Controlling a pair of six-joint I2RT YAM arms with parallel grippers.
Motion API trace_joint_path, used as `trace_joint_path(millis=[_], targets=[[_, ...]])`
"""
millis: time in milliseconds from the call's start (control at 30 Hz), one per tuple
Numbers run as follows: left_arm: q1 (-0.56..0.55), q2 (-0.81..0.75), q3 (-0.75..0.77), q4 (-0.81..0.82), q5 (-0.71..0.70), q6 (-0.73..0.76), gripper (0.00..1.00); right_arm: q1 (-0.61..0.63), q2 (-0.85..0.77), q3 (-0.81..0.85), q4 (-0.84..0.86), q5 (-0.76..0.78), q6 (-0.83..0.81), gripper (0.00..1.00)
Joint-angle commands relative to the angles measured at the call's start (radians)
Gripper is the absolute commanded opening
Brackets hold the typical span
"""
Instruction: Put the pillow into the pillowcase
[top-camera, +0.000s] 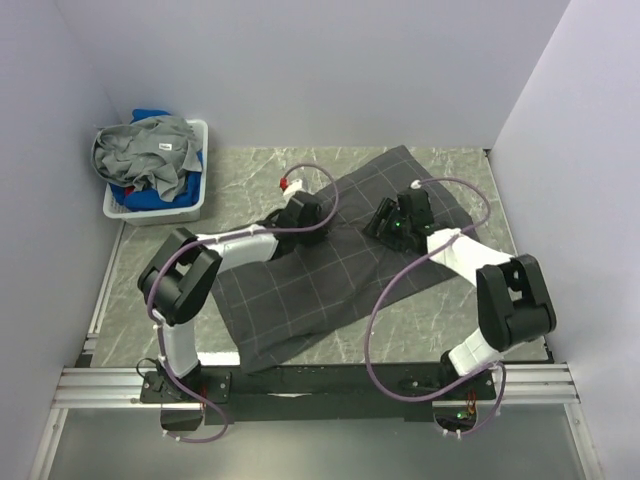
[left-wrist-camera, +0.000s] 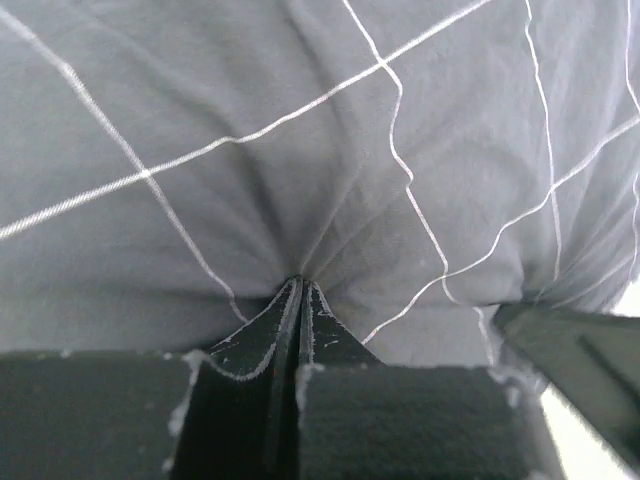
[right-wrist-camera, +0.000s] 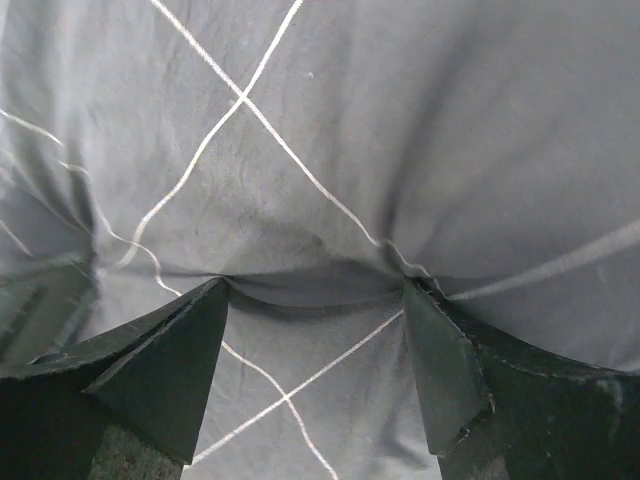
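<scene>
The pillowcase (top-camera: 330, 275), dark charcoal with thin light grid lines, lies spread diagonally across the table. The pillow is hidden from every view. My left gripper (top-camera: 305, 215) rests on the pillowcase's upper left part. In the left wrist view its jaws (left-wrist-camera: 302, 282) are shut together, and the fabric (left-wrist-camera: 300, 150) puckers in creases at their tips. My right gripper (top-camera: 385, 222) sits on the upper right part of the pillowcase. In the right wrist view it (right-wrist-camera: 315, 285) stands open, with both fingertips pressed into the cloth (right-wrist-camera: 350, 130) and a shallow fold stretched between them.
A white basket (top-camera: 150, 213) of grey and blue clothes stands at the back left corner. A small red and white connector sits on the left gripper. Bare marble table (top-camera: 440, 320) shows at the right front. Walls close in three sides.
</scene>
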Motion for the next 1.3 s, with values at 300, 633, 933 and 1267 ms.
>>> trace_joint_path(millis=[300, 633, 933, 1267], targets=[[-0.042, -0.118, 0.023, -0.259, -0.011, 0.01, 0.32, -0.045, -0.323, 0.013, -0.144, -0.101, -0.074, 0.84], [-0.02, -0.552, -0.05, -0.43, -0.077, 0.102, 0.82, 0.121, -0.831, -0.199, -0.207, -0.153, -0.008, 1.0], [-0.005, -0.895, -0.267, -0.549, -0.127, 0.015, 0.93, 0.353, -0.977, -0.339, -0.283, -0.051, 0.041, 1.0], [-0.003, -1.148, -0.443, -0.553, -0.144, -0.063, 0.99, 0.493, -0.937, -0.4, -0.277, 0.107, 0.015, 1.0]])
